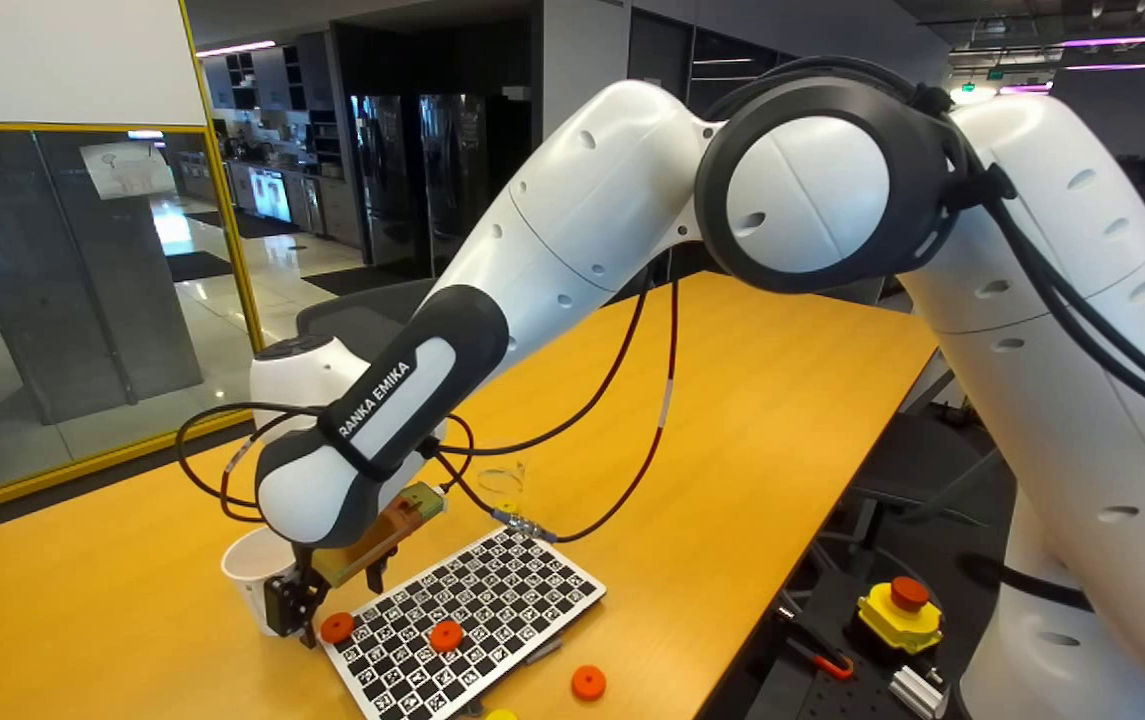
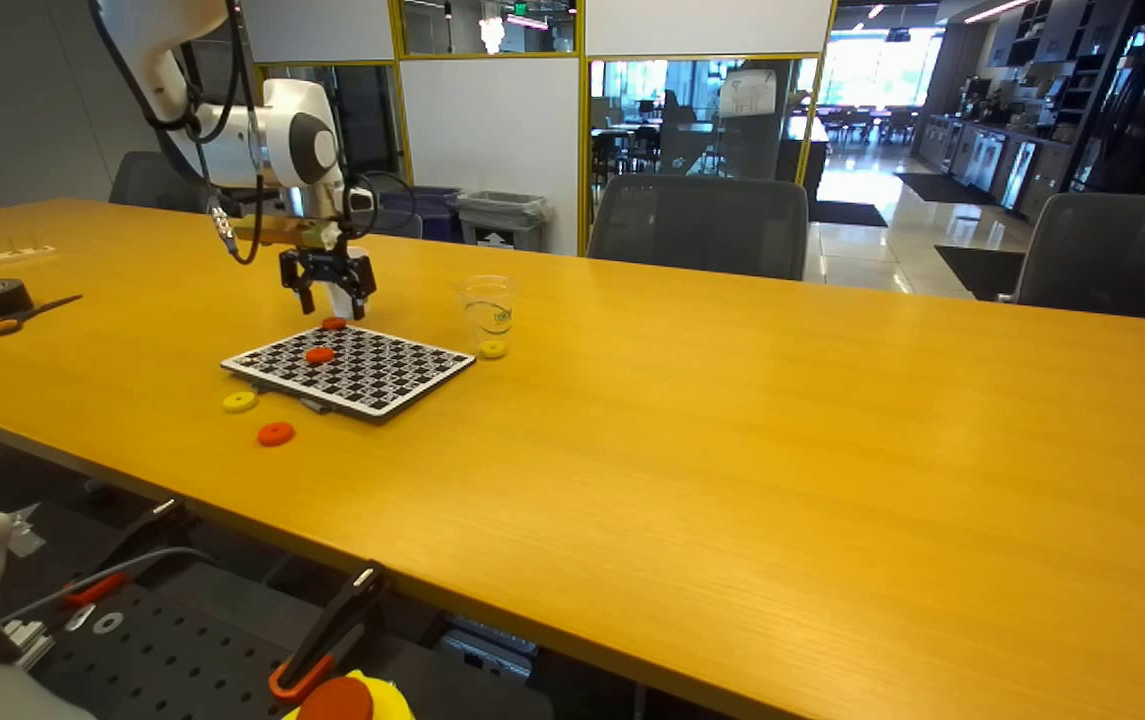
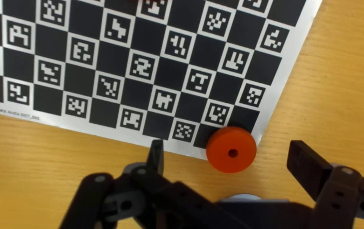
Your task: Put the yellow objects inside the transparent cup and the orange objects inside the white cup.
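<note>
Gripper (image 3: 227, 152) poised over a corner of the ChArUco calibration board (image 2: 392, 365), jaws spread wide, nothing held. Framed btwn the fingertips (image 3: 156, 156), seen from the wrist: orange-red disc (image 3: 231, 144) w/ a small hole in the middle. Spread that far prob. to get a finger down either side w/o nudging it. Tips apparently a touch above; exact height hard to call. Disc lapping over the white border, so likely some tabletop (image 2: 732, 450) beyond for the fingers to work over.

White cup (image 1: 248, 580) now, in an exterior view: upright, just left of & partly behind the gripper. Prob. parked there for a short carry, being home for the oranges. Can't see its bottom, so no count.

Over right, in an exterior view: clear plastic cup (image 2: 485, 298), upright, just beside the board's right corner, yellow disc (image 2: 493, 350) at its base, inside by the look of it. Set apart from the white one, maybe to avoid mix-ups.

To go: second orange-red disc (image 2: 319, 356) on the board, third orange-red disc (image 2: 275, 434) on the near tabletop, loose yellow disc (image 2: 240, 402) just left of that.

Next, prob.: lower, squeeze, lift. Watch that cup, awfully close.
</note>
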